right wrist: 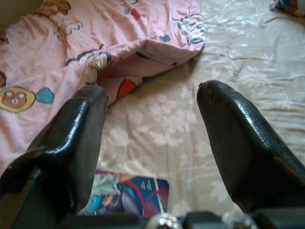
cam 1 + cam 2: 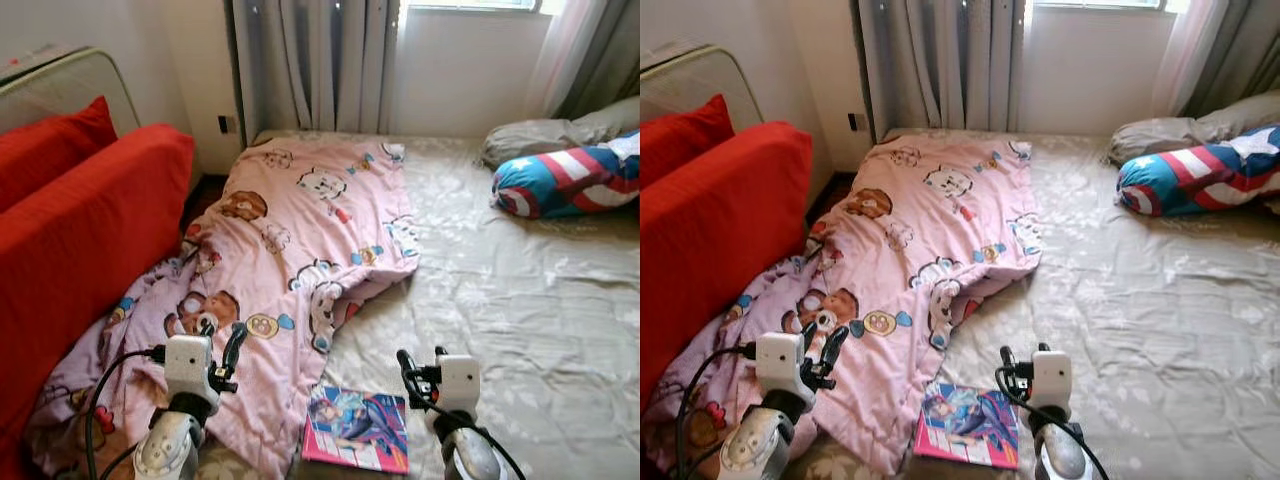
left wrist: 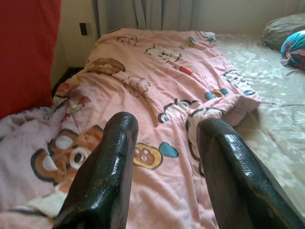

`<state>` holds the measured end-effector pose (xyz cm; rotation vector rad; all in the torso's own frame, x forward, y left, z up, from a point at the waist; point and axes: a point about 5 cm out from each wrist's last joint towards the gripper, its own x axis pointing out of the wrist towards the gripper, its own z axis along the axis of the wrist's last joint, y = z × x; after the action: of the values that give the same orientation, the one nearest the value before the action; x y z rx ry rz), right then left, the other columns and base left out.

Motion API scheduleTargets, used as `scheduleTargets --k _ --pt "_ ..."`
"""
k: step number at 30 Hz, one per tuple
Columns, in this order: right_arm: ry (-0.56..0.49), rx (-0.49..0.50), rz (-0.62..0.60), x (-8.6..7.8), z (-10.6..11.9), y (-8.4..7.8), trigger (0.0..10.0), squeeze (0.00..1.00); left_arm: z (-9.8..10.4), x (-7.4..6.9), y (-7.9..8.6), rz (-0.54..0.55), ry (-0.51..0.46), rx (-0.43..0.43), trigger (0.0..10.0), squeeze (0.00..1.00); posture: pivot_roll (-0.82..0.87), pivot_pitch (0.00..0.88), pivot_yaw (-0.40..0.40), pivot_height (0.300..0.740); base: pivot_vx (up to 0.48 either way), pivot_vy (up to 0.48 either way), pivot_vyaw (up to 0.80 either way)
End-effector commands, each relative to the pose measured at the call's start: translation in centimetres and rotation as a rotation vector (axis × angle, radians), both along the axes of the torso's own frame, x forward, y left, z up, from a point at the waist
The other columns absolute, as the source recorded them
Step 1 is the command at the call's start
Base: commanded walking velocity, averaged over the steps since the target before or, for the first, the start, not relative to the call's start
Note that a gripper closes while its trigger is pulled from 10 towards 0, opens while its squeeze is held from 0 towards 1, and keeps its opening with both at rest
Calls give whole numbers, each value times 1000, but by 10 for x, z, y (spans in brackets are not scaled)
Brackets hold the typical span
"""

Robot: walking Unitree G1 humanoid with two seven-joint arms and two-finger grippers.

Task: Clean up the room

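Left eye view shows me standing over the bed (image 2: 520, 300), nothing grasped yet. A rumpled pink blanket (image 2: 300, 230) sprawls across it, a book (image 2: 357, 428) near my right fingers (image 2: 420, 372). Both left fingers (image 2: 222, 352) and right are spread, empty. Next I'd likely reach down for the book.

I see a pale wall (image 2: 470, 70) at the far end, with grey curtains (image 2: 320, 60) hanging beside a bright window (image 2: 475, 4). A wall socket (image 2: 224, 124) sits low beside them. Large red cushions run along the left of the bed (image 2: 520, 300).
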<state>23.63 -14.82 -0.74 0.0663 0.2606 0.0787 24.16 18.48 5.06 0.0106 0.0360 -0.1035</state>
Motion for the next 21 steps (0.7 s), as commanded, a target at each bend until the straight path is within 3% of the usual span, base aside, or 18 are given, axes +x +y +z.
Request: scheduleTargets --k 1,21 --pt "-4 -4 14 0 1 0 10000 0 0 -1 -1 -4 9 0 10000 0 6 16 -12 672 0 0 0" --pt "12 9 28 -1 -2 4 10000 0 1 2 1 -6 10 3 10000 0 10 23 -5 657 0 0 0"
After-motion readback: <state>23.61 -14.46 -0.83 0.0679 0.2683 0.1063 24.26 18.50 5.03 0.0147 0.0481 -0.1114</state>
